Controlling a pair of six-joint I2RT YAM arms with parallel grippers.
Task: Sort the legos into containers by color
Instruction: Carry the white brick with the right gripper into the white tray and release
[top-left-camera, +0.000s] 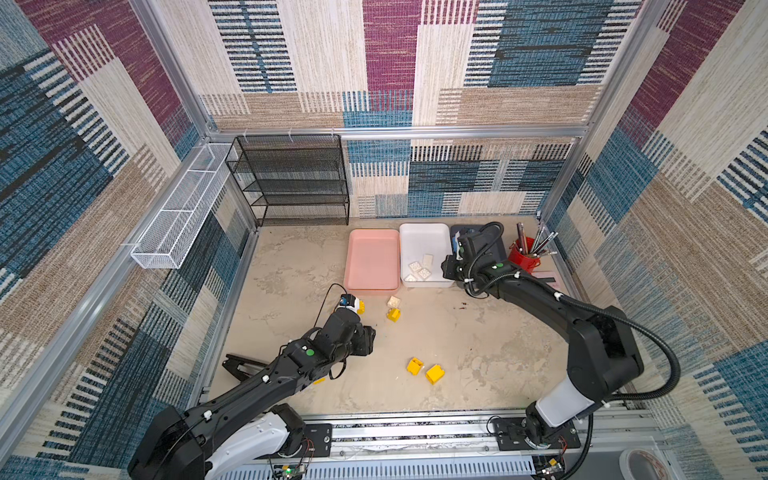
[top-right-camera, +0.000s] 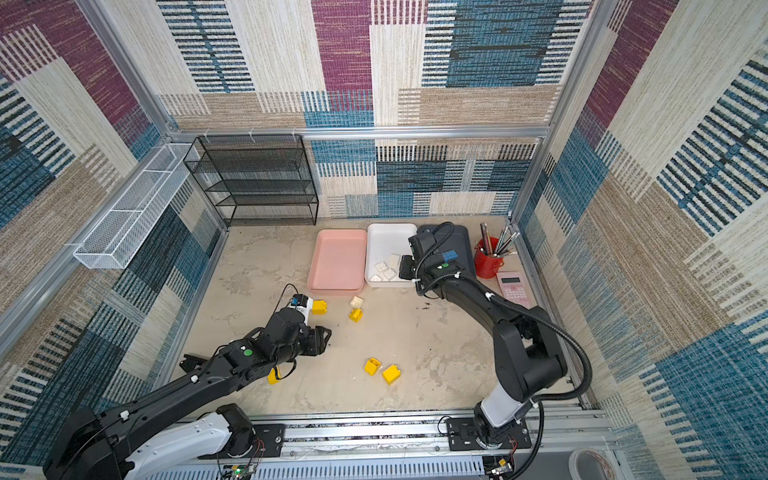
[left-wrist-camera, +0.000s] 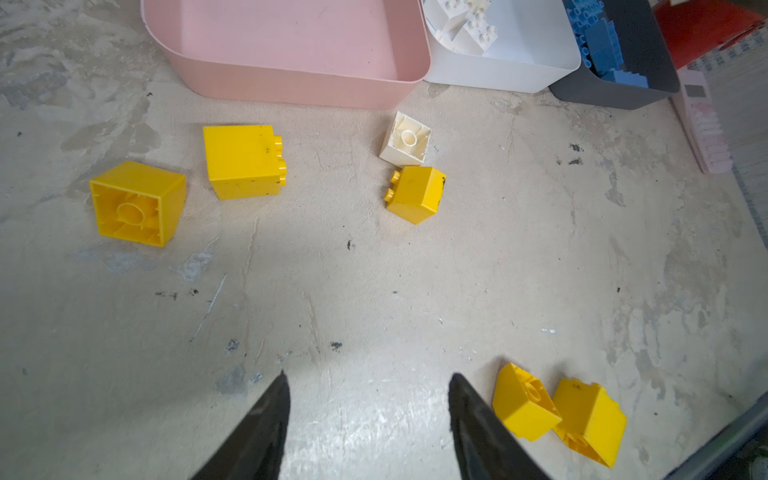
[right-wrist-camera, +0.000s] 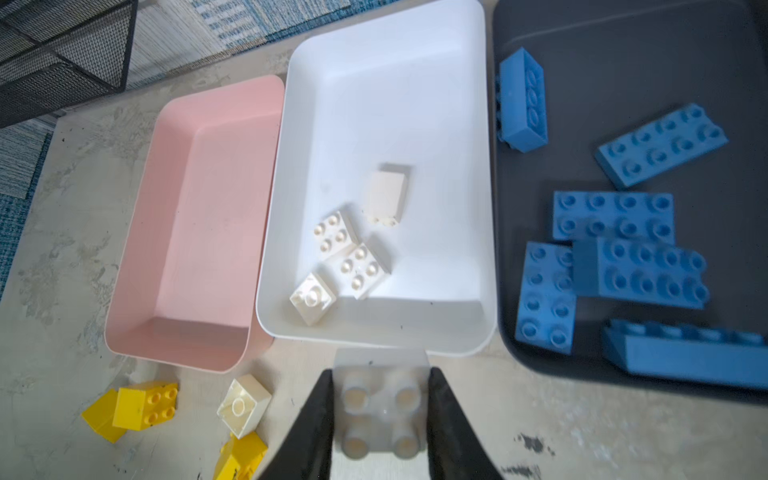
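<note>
The right pincer (right-wrist-camera: 381, 374) is clamped on a white brick (right-wrist-camera: 380, 411), studs toward the wrist, gripped by its two side faces. The white tray (right-wrist-camera: 374, 338) lies just ahead of the tips, its near rim not yet crossed. Four white bricks (right-wrist-camera: 334, 235) sit further ahead inside it. The grey tray (right-wrist-camera: 582, 62) with blue bricks (right-wrist-camera: 613, 216) is off to one side, and the empty pink tray (right-wrist-camera: 199, 208) off to the other. Letting go here would likely drop the brick on the worktop (right-wrist-camera: 540, 407) or bounce it off the rim. A sideways drift could land it among the blue ones. The left pincer (left-wrist-camera: 369, 374) stands half open and empty. Two touching yellow bricks (left-wrist-camera: 523, 409) lie just beside one finger, so a careless close may shove them instead of gripping one.
</note>
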